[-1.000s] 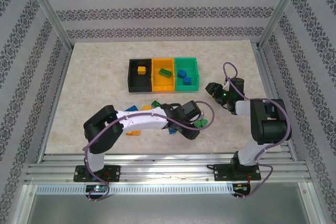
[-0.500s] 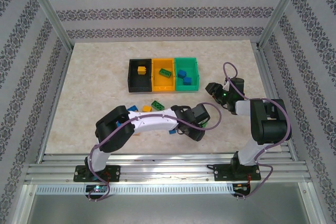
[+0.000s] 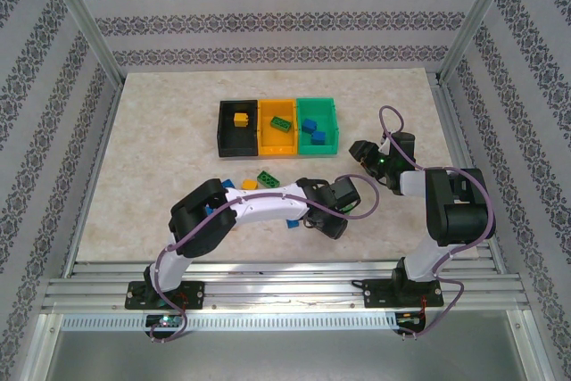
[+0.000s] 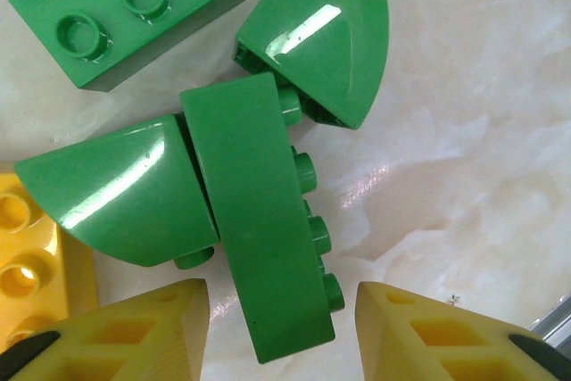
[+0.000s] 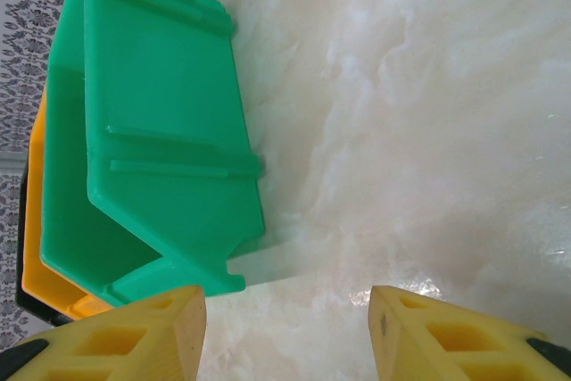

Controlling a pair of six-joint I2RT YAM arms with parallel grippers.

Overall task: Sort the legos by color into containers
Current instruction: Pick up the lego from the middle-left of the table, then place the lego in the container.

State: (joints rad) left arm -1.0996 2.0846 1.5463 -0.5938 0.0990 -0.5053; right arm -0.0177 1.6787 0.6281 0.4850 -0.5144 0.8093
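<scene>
In the left wrist view, a long green lego point(image 4: 259, 229) lies on its side among two curved green legos point(image 4: 116, 189) and a square studded green one point(image 4: 125, 6). My left gripper point(image 4: 284, 332) is open, and the long brick's near end sits between its yellow fingertips point(image 4: 134, 336) without touching them. In the top view that gripper point(image 3: 337, 211) is low over the table, right of centre. My right gripper point(image 5: 287, 327) is open and holds nothing beside the green container point(image 5: 152, 131), right of the row of containers point(image 3: 277, 127).
The black bin point(image 3: 227, 136) holds a yellow brick point(image 3: 239, 119), the orange bin point(image 3: 268, 142) a green one point(image 3: 280, 123), the green bin point(image 3: 332, 122) blue ones point(image 3: 312, 131). Loose green point(image 3: 266, 177), yellow point(image 3: 249, 184) and blue point(image 3: 293, 223) bricks lie by my left arm. A yellow brick point(image 4: 22, 256) lies beside the left finger.
My left arm has reached further right and come down over the green bricks, which now lie under its gripper in the top view. The right arm has not moved.
</scene>
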